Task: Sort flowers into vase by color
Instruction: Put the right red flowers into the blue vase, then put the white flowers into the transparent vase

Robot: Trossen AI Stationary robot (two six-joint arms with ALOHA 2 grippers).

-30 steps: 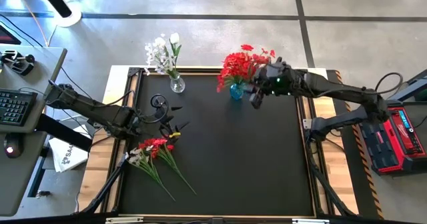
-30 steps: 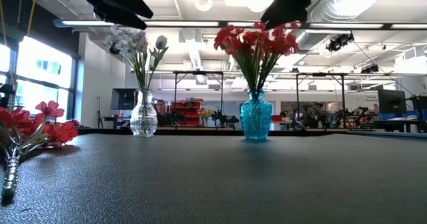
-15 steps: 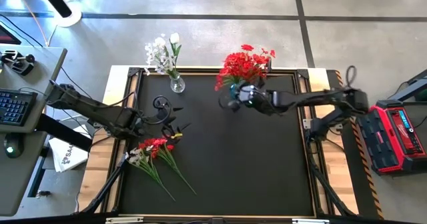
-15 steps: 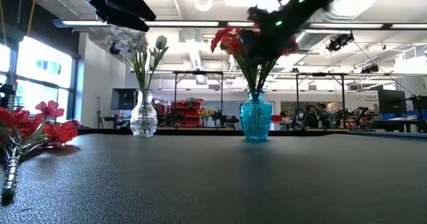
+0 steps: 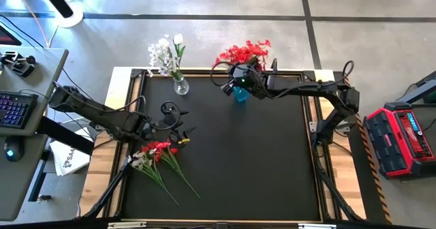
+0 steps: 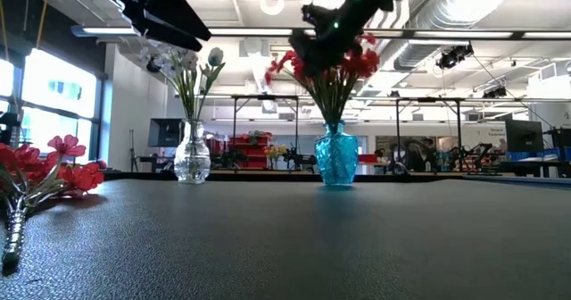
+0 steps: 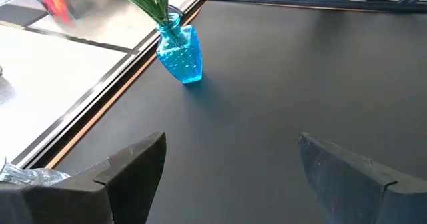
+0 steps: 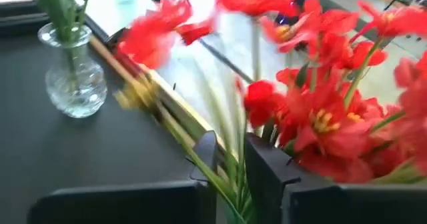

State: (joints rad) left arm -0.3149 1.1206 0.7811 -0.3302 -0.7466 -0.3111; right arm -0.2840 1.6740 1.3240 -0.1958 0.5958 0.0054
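High view: two vases are seen at the far edge of the black table mat (image 5: 231,154). A clear glass vase (image 5: 180,86) holds white flowers (image 5: 163,52), and a blue vase (image 5: 241,93) holds a bunch of red flowers (image 5: 242,54). A loose pile of sprigs (image 5: 155,154), red and white blooms mixed, is left lying on the mat near its left edge, stems pointing toward the near side; the sprigs overlap too much to be counted.

Two arms are counted. The right gripper (image 5: 235,79) is held over the blue vase, in among the red stems, and its arm stretches across from the right side of the table. In the right wrist view its fingers (image 8: 267,177) are seen close together with green stems and red blooms pressed around them; whether a stem is actually clamped cannot be told. In the low view the blue vase appears upright, with the dark gripper covering the top of the red bunch.

The left gripper (image 5: 176,130) is held just above the loose pile, beside the mat's left edge. In the left wrist view its fingers (image 7: 137,167) are spread wide apart with nothing between them.

Beside the table, a keyboard (image 5: 15,110) on a desk is seen at the left, and a red case (image 5: 402,140) on the floor at the right.
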